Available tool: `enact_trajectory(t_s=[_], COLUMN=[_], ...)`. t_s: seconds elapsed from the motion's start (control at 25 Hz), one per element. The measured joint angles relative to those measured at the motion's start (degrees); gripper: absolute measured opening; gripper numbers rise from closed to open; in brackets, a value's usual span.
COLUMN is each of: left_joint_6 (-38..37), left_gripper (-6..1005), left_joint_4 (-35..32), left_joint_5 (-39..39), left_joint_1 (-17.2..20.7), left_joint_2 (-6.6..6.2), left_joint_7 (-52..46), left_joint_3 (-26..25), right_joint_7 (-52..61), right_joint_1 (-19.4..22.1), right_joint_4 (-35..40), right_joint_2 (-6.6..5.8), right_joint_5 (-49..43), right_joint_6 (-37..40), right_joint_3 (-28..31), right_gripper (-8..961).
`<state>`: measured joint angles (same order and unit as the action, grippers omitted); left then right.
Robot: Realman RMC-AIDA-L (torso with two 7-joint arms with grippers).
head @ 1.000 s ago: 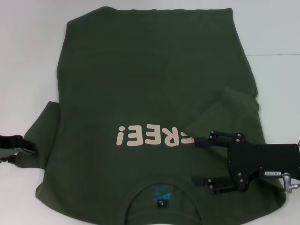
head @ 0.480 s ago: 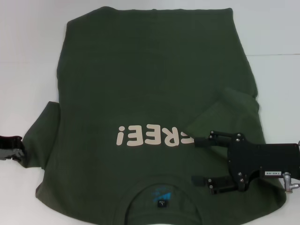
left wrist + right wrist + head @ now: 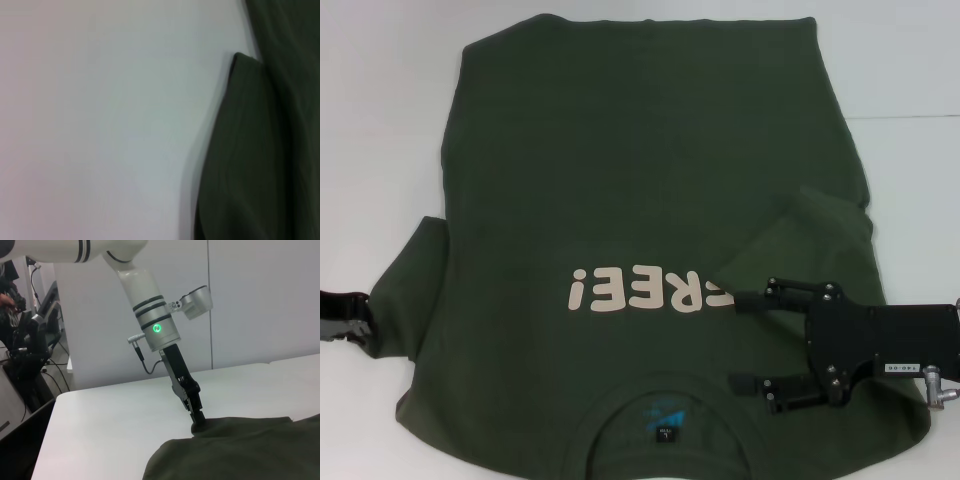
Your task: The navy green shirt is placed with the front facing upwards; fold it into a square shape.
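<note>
Shirt: the navy green shirt (image 3: 650, 200) lies flat on the white counter (image 3: 380, 120), front up, collar (image 3: 665, 400) nearest the robot and the hem at the far side; the cream "FREE!" letters (image 3: 645, 290) cross the chest.

Right sleeve: the sleeve on the robot's right (image 3: 800, 235) is already folded inward over the body and covers the end of the lettering.

Left sleeve: the sleeve on the robot's left (image 3: 410, 290) sticks out sideways, not yet folded.

Right gripper: the right gripper (image 3: 745, 340) hovers low over the chest beside the collar, its two fingers spread wide with nothing between them, just near the folded sleeve.

Left gripper: the left gripper (image 3: 348, 318) sits at the outer edge of the left sleeve; in the right wrist view it (image 3: 196, 417) points down with its tip at the cloth edge. Whether it has closed on the fabric I cannot tell.

Step in hand: judging by the layout, the sleeve folds are under way: one side done, the left one next.

Next move: it calls for a firm pinch on the left sleeve edge, a lift just clear of the counter, and a carry inward across the body so both sides match; the empty right gripper should probably clear out first.

Risk: a shallow pinch may slip, or drag the whole shirt sideways.
</note>
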<state>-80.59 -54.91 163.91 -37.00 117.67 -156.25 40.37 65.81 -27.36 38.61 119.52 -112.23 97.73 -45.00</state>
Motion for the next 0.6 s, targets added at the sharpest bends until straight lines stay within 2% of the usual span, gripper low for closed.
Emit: enact_trajectory(t_s=[0.32,0.44,0.6], left_joint_6=[0.06,0.14,0.17], left_gripper=[94,33,33], left_joint_4=[-1.56,-2.16,-2.77], left_joint_5=[0.00,-0.01,0.00], left_joint_1=[0.83,1.13,1.57], left_joint_2=[0.19,0.26,0.28], left_joint_7=[1.71,1.71,1.73], left_joint_3=[2.94,3.72,3.78], right_joint_7=[0.03,0.10,0.11], right_joint_1=[0.06,0.01,0.01], right_joint_4=[-0.11,-0.12,-0.12], right_joint_2=[0.01,0.01,0.01], right_joint_5=[0.00,0.00,0.00], right_joint_6=[0.01,-0.03,-0.02], right_joint_3=[0.23,0.24,0.24], right_gripper=[945,945,945])
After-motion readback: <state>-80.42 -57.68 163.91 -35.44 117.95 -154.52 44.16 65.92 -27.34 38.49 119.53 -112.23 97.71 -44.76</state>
